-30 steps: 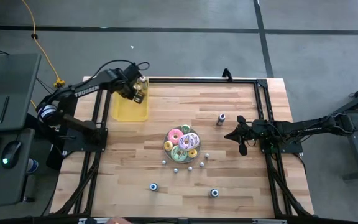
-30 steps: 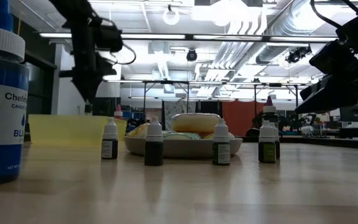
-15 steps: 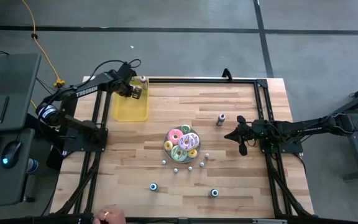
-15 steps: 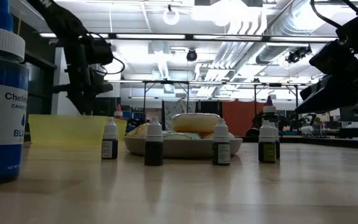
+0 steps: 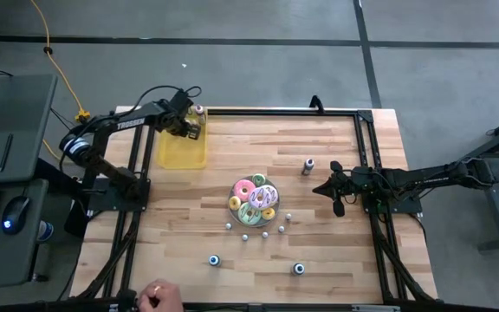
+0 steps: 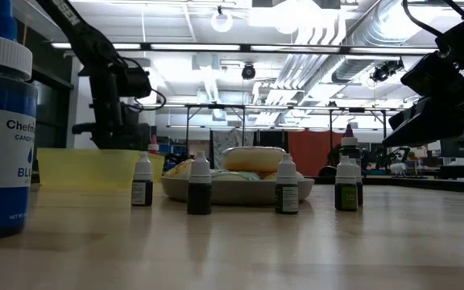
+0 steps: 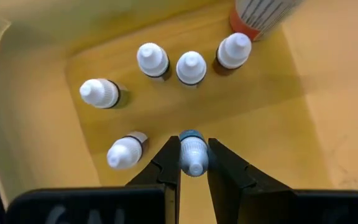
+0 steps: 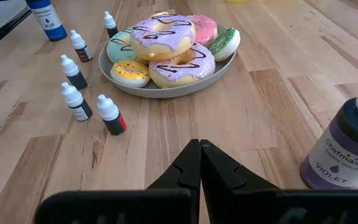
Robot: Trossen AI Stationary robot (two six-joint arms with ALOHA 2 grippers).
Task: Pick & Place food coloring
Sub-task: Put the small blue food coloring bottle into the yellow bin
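Bottle (image 7: 193, 151) feels light, rigid and slick; I keep the left gripper (image 7: 193, 163) clamped on its cap, over the yellow bin (image 7: 36, 93).

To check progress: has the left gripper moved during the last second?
Yes. The left gripper, shut on a small bottle, has come lower, into the yellow bin.

Wooden table (image 5: 336, 251) carries a yellow tray (image 5: 180, 152) at its far left, a plate of doughnuts (image 5: 254, 202) at centre, small dropper bottles (image 5: 245, 235) beside it, larger bottles (image 5: 307, 165) apart.
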